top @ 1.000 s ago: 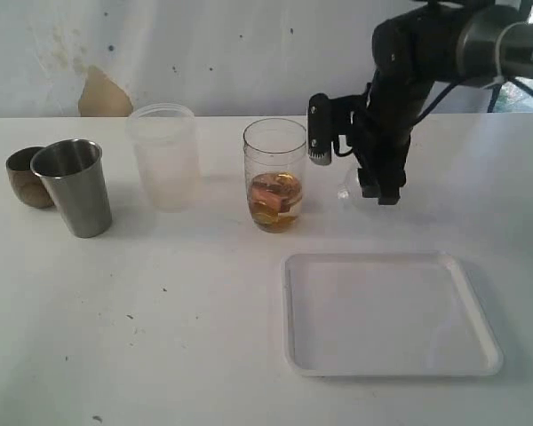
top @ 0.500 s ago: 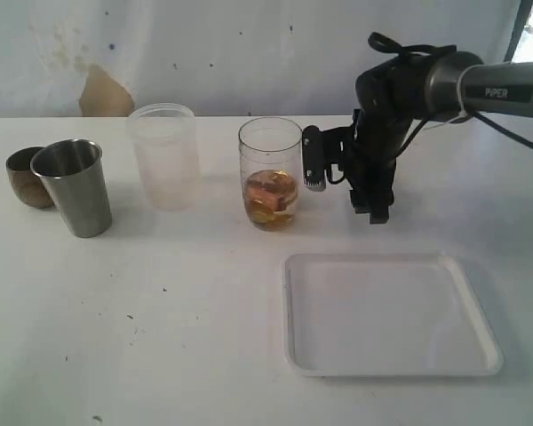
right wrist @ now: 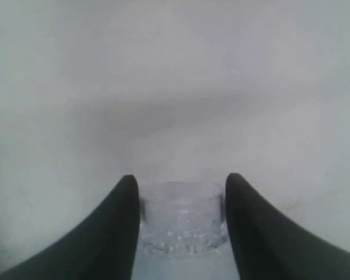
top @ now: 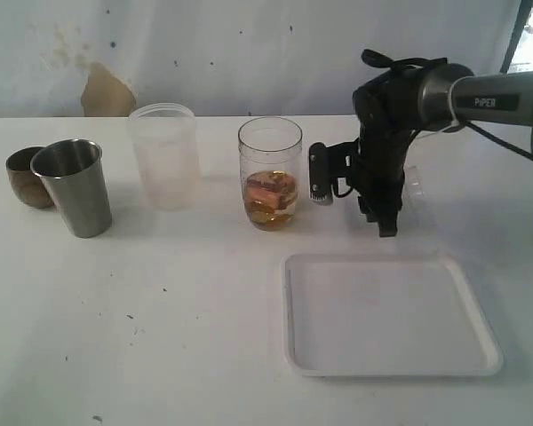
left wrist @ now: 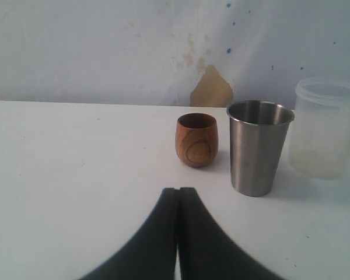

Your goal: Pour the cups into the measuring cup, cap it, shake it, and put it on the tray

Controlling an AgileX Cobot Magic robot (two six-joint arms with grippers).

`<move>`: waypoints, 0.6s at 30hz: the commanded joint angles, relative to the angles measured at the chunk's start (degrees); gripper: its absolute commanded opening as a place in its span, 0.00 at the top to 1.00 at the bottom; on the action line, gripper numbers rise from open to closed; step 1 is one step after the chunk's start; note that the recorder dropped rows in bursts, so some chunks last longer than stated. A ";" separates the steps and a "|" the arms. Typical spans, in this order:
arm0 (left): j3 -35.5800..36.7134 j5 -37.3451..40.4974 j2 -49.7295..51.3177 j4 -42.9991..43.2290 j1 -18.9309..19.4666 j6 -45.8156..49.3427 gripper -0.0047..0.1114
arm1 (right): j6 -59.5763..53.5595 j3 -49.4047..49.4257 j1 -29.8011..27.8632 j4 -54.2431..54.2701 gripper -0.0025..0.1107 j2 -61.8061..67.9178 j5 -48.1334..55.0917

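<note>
The clear measuring cup (top: 270, 173) stands mid-table with brownish pieces in its bottom. To its left are the frosted plastic cup (top: 164, 155), the steel tumbler (top: 73, 186) and the wooden cup (top: 25, 177); all three also show in the left wrist view: frosted cup (left wrist: 326, 128), tumbler (left wrist: 258, 146), wooden cup (left wrist: 196, 139). My left gripper (left wrist: 178, 190) is shut on nothing, short of the wooden cup. My right gripper (top: 387, 225) points down at the table right of the measuring cup. Its fingers press both sides of a small clear dome lid (right wrist: 182, 217).
The white tray (top: 391, 315) lies at the front right, just in front of my right gripper. A brown patch marks the back wall (top: 102, 93) behind the cups. My left arm is out of the exterior view.
My right arm has moved lower, and the lid now sits between its fingers. The measuring cup shifted slightly left.
</note>
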 commanded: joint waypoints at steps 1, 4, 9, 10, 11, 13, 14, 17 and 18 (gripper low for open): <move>0.30 -0.41 -0.19 0.43 0.23 -0.08 0.96 | 1.55 -0.02 -0.19 -0.56 0.95 -0.12 3.06; 0.30 -0.41 -0.19 0.43 0.23 -0.08 0.96 | 1.55 -0.02 -0.19 -0.32 0.98 -0.75 3.55; 0.30 -0.41 -0.19 0.43 0.23 -0.08 0.96 | 1.44 -0.02 -0.29 0.80 0.98 -4.13 3.31; 0.30 -0.41 -0.19 0.43 0.23 -0.08 0.96 | 0.83 -0.02 -0.83 2.75 0.98 -6.22 2.95; 0.30 -0.41 -0.19 0.43 0.23 -0.08 0.96 | 0.59 -0.02 -1.40 5.37 0.98 -8.30 2.14; 0.30 -0.41 -0.19 0.43 0.23 -0.08 0.96 | -1.30 -0.02 -3.29 11.92 0.98 -11.42 1.35; 0.30 -0.41 -0.19 0.43 0.23 -0.08 0.96 | -2.91 -0.02 -4.09 15.37 0.98 -12.48 1.22; 0.30 -0.41 -0.19 0.43 0.23 -0.08 0.96 | -7.82 -0.02 -6.82 28.42 0.98 -15.73 1.12; 0.30 -0.41 -0.19 0.43 0.23 -0.08 0.96 | -9.15 -0.02 -7.74 32.07 0.98 -16.64 1.12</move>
